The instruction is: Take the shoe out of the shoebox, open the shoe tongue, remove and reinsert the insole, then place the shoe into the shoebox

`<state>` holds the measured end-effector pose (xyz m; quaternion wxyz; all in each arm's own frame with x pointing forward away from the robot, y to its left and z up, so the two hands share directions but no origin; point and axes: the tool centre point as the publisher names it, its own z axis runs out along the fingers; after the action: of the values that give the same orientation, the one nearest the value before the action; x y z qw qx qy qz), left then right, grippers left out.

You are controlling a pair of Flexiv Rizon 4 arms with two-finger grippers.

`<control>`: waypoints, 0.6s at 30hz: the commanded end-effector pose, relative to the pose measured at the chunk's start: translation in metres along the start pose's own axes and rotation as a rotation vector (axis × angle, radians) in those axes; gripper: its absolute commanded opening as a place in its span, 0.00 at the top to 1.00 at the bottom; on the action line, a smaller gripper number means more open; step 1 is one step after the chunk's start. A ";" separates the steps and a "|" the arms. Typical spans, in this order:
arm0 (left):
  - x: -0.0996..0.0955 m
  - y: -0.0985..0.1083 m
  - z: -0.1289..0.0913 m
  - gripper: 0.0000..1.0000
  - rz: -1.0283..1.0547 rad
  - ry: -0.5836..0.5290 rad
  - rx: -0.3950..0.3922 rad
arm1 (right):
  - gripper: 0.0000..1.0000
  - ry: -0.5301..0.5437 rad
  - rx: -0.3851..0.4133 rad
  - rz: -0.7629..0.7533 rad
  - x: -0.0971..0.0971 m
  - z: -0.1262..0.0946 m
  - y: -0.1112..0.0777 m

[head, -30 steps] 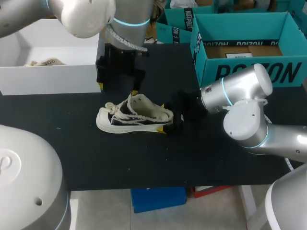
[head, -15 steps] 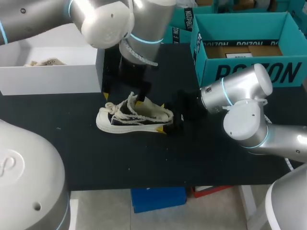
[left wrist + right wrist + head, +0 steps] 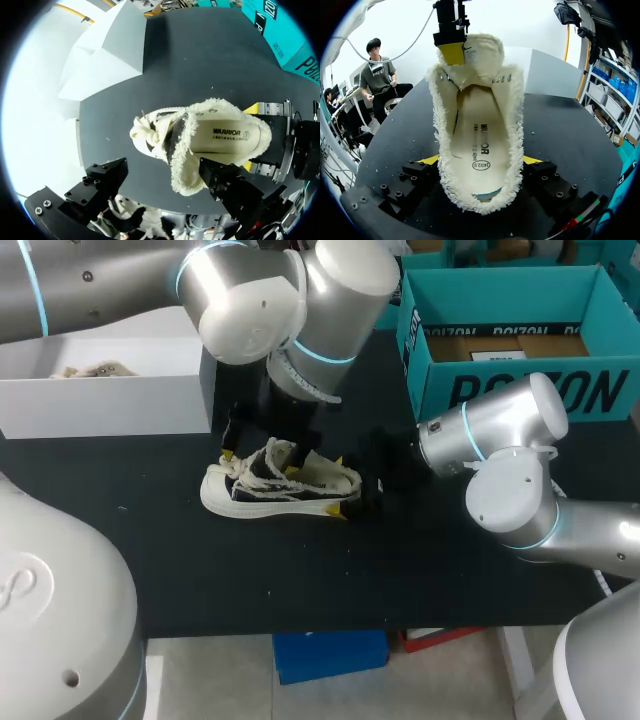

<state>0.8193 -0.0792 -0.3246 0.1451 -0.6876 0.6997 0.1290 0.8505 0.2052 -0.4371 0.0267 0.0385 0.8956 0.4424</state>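
1. Shoe (image 3: 280, 485) sits upright on surface (image 3: 180, 560), approx. centre.
2. Our right tool (image 3: 480, 161) pinches its heel (image 3: 481, 196) from both sides.
3. Our left tool (image 3: 165, 185) hangs over the tongue (image 3: 470, 55) w/ fingers (image 3: 102, 182) spread wide.

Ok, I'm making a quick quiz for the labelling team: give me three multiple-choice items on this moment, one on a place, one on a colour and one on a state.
1. Where is the shoe?
A. in the white box
B. on the black table
C. lifted clear in the air

2. What colour is the box on the robot's right?
A. red
B. teal
C. yellow

3. The insole is:
A. lying inside the shoe
B. flat on the table
C. hanging from a gripper

Answers:
1. B, since the sole rests on the table top.
2. B, since its walls are teal.
3. A, since the right wrist view shows it down in the shoe's opening.
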 end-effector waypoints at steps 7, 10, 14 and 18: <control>0.008 -0.005 0.005 1.00 -0.006 -0.013 0.001 | 1.00 0.000 0.003 0.002 -0.001 0.002 0.001; 0.006 -0.006 0.006 1.00 -0.001 -0.009 -0.002 | 1.00 0.000 0.003 0.002 -0.001 0.002 0.001; 0.004 -0.007 0.008 1.00 0.008 -0.003 0.002 | 1.00 0.000 0.003 0.002 -0.001 0.002 0.001; 0.002 -0.010 0.009 1.00 0.044 0.025 0.018 | 1.00 0.000 0.003 0.002 -0.001 0.002 0.001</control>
<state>0.8305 -0.0844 -0.3327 0.1479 -0.6763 0.7104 0.1265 0.8505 0.2052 -0.4371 0.0266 0.0385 0.8956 0.4424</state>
